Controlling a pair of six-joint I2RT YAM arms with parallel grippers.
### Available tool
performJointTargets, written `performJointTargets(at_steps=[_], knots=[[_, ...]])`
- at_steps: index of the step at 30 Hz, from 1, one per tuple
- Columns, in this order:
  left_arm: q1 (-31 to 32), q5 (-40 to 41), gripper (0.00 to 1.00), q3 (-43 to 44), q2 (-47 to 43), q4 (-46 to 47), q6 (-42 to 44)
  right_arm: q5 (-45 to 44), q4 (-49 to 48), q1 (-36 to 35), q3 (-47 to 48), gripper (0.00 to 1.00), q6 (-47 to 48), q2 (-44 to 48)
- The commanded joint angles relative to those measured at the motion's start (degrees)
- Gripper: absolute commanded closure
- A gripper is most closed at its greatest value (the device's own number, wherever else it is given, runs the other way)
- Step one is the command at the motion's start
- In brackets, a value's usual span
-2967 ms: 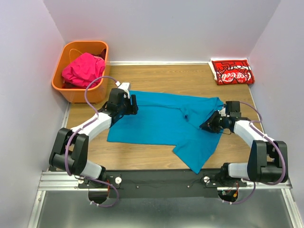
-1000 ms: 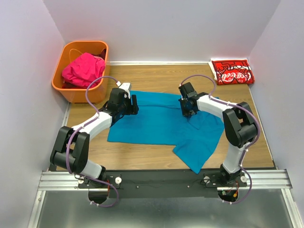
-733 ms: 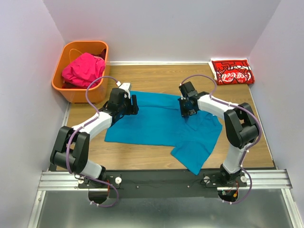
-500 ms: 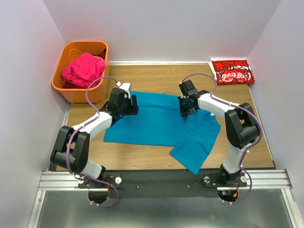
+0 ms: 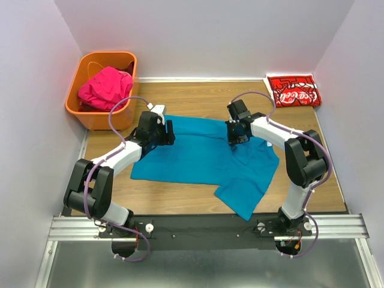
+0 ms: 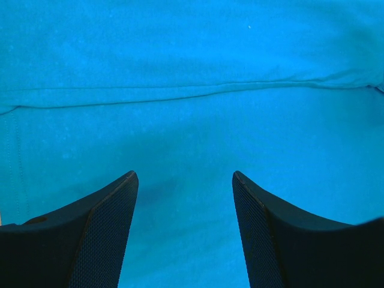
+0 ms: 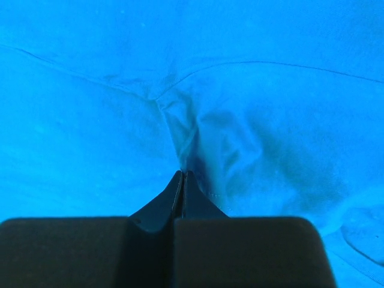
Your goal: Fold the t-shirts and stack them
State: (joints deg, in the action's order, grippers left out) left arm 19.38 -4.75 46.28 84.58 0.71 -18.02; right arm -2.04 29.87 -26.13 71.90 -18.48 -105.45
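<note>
Red shirt [image 5: 293, 91] — folded, upper right of bench [image 5: 198, 105]. Pink shirt [image 5: 105, 87]: heaped in basket [image 5: 90, 117], upper left. Teal shirt [image 5: 198, 159]: centre, unfolded — right claw [image 5: 235, 138] pinching its cloth, left claw [image 5: 170, 132] wide above it.

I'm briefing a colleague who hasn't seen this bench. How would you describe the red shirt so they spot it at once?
Start at the wooden table and go to its far right corner. The red shirt lies there, folded flat. It alone has white lettering; the blue shirt is spread mid-table and the pink shirt sits in the orange basket.
</note>
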Motion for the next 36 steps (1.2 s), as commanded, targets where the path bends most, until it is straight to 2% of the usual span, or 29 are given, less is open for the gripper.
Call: performJointTargets(at_steps=[1, 9, 16, 20, 24, 30, 32, 36], knots=[[0.22, 0.54, 0.28, 1.44, 0.50, -0.27, 0.88, 3.43, 1.07, 0.29, 1.13, 0.98, -1.47, -0.46], [0.22, 0.36, 0.28, 1.53, 0.59, -0.36, 0.79, 9.07, 0.81, 0.29, 3.42, 0.99, -4.37, -1.86], [0.22, 0.45, 0.28, 1.70, 0.85, -0.53, 0.88, 9.69, 0.63, 0.29, 5.36, 0.99, -7.09, -4.85], [0.22, 0.45, 0.28, 1.88, 1.12, -0.62, 0.80, 10.04, 0.37, 0.29, 5.09, 0.89, -8.50, -6.70], [0.22, 0.45, 0.28, 1.88, 1.21, -0.62, 0.80, 14.34, -2.00, 0.29, 4.57, 0.81, -9.56, -6.44], [0.14, 2.73, 0.28, 4.25, 2.61, -2.37, -0.08, 11.19, -2.09, 2.75, 2.55, 0.64, -9.03, 1.02], [0.14, 4.22, 0.28, 7.76, 4.01, -4.21, -0.43, 9.96, -2.36, 6.69, 0.71, 0.58, -9.38, 3.57], [-0.48, 8.00, 0.28, 15.74, 10.67, -6.68, -1.58, 11.52, -5.33, 17.57, -6.04, 0.57, -10.17, 8.67]])
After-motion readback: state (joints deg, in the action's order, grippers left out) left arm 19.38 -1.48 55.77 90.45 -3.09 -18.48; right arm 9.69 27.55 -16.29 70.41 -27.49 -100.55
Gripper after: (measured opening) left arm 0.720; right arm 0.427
